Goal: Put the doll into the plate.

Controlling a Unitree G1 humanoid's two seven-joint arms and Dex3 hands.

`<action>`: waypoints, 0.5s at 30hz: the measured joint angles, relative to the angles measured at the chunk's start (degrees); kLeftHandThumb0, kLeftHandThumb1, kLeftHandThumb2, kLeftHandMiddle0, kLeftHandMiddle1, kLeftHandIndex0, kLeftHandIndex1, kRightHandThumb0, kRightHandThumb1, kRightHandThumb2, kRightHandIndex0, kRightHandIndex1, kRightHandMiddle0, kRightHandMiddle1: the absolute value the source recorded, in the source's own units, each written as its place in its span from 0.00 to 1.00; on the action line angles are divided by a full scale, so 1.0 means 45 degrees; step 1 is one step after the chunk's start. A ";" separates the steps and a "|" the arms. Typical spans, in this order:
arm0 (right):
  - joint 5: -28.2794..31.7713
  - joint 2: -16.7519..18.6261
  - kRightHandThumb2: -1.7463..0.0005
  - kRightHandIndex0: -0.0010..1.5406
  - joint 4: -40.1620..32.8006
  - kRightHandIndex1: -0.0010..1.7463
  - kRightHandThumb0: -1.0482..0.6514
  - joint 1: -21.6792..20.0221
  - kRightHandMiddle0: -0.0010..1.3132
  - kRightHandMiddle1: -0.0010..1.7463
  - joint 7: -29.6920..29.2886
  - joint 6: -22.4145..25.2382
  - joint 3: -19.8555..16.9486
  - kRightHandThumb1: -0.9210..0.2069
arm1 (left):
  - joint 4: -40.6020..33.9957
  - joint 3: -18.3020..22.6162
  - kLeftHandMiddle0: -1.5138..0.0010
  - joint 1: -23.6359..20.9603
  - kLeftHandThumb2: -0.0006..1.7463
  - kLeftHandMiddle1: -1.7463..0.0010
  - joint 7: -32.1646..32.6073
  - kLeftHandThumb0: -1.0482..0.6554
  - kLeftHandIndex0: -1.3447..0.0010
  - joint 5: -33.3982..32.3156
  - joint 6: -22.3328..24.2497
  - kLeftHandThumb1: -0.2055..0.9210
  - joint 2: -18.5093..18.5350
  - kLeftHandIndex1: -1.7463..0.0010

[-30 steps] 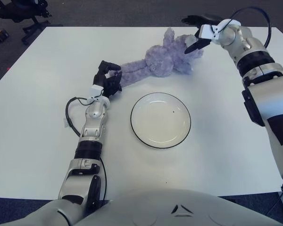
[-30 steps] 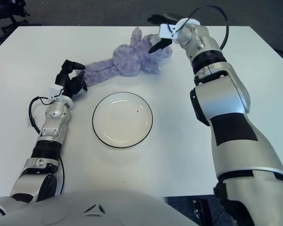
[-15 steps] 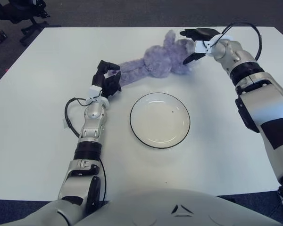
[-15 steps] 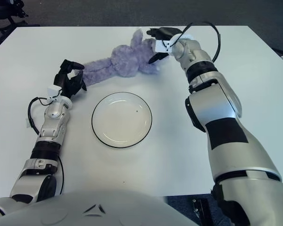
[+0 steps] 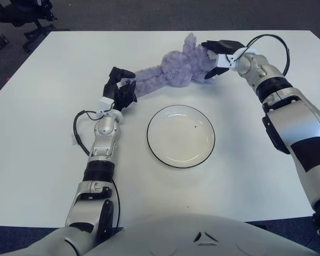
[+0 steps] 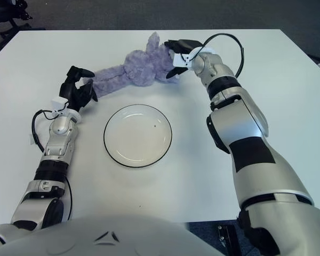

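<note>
The purple plush doll (image 5: 173, 72) lies stretched out on the white table behind the plate, head to the right and legs to the left. My right hand (image 5: 217, 57) is at its head, dark fingers (image 5: 216, 46) open around the top and underside of the head. My left hand (image 5: 121, 88) is at the other end, fingers curled around the tip of the doll's leg (image 5: 141, 81). The white plate (image 5: 149, 140) with a dark rim lies empty in front of the doll, between my two arms.
A black office chair (image 5: 21, 13) stands on the dark floor beyond the table's far left corner. The table's far edge (image 5: 149, 31) runs just behind the doll. A black cable (image 5: 77, 130) loops beside my left forearm.
My right hand has come down and to the left onto the doll's head. The doll has shifted slightly left. The left hand has barely moved.
</note>
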 measured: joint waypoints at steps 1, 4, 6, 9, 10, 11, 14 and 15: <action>0.0035 0.0010 1.00 0.23 0.0000 0.01 0.31 0.0079 0.28 0.01 -0.0067 0.0003 -0.0041 0.15 | -0.0002 0.0000 0.31 0.0004 0.21 0.00 -0.0004 0.41 0.73 0.0000 -0.0022 1.00 -0.0001 0.10; 0.0094 0.0041 1.00 0.23 0.0003 0.00 0.31 0.0304 0.28 0.01 -0.0127 0.0054 -0.0145 0.14 | -0.0003 0.0002 0.31 0.0019 0.21 0.00 -0.0012 0.41 0.73 0.0000 -0.0093 1.00 0.0000 0.10; 0.0113 0.0042 1.00 0.23 0.0005 0.00 0.31 0.0388 0.28 0.01 -0.0130 0.0085 -0.0197 0.14 | -0.0012 0.0002 0.31 0.0026 0.21 0.00 -0.0019 0.41 0.73 0.0000 -0.0104 1.00 0.0000 0.10; 0.0123 0.0042 1.00 0.23 0.0005 0.00 0.31 0.0427 0.28 0.01 -0.0138 0.0119 -0.0246 0.14 | -0.0027 0.0002 0.31 0.0042 0.21 0.00 -0.0025 0.41 0.73 0.0000 -0.0106 1.00 0.0003 0.10; 0.0123 0.0042 1.00 0.23 0.0005 0.00 0.31 0.0426 0.29 0.01 -0.0138 0.0131 -0.0252 0.14 | -0.0028 0.0002 0.31 0.0046 0.21 0.00 -0.0027 0.41 0.73 0.0000 -0.0106 1.00 0.0004 0.10; 0.0123 0.0042 1.00 0.23 0.0005 0.00 0.31 0.0426 0.29 0.01 -0.0136 0.0148 -0.0262 0.14 | -0.0028 0.0002 0.31 0.0048 0.21 0.00 -0.0029 0.41 0.73 0.0000 -0.0108 1.00 0.0004 0.10; 0.0126 0.0054 0.99 0.25 0.0008 0.01 0.32 0.0428 0.33 0.03 -0.0106 0.0295 -0.0303 0.12 | -0.0027 -0.0002 0.31 0.0051 0.21 0.00 -0.0035 0.41 0.73 0.0000 -0.0154 1.00 0.0002 0.10; 0.0126 0.0062 0.99 0.26 0.0010 0.01 0.32 0.0431 0.34 0.03 -0.0101 0.0355 -0.0315 0.12 | -0.0025 -0.0004 0.31 0.0052 0.21 0.00 -0.0037 0.41 0.73 0.0000 -0.0185 1.00 0.0000 0.10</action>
